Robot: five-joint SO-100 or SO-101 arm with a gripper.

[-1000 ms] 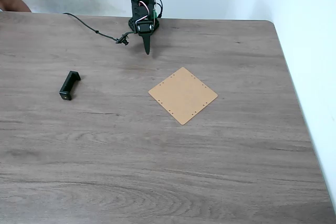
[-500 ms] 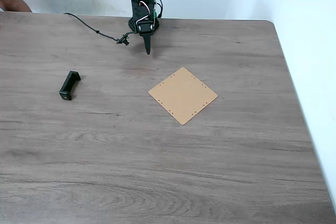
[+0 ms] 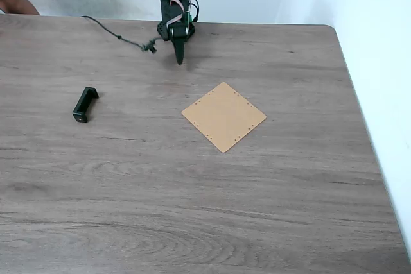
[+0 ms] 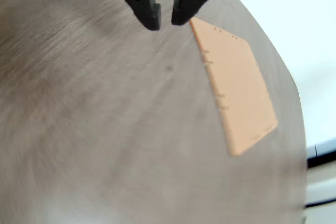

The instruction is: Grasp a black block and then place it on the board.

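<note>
Fixed view: the gripper (image 3: 180, 61) hangs near the table's far edge at about 12 o'clock, pointing down, empty. The black block (image 3: 85, 104) lies well apart from it, toward 9 o'clock on the wood-grain tabletop (image 3: 192, 210). The board (image 3: 223, 117) sits near the centre, bare, turned like a diamond.

Wrist view: blurred; the gripper (image 4: 165, 20) shows its two fingers a narrow gap apart, pinching nothing, with the board (image 4: 236, 93) at 3 o'clock. The gap looks too slim for the block; unless it widens, I'd expect the tips to knock the block aside.
</note>
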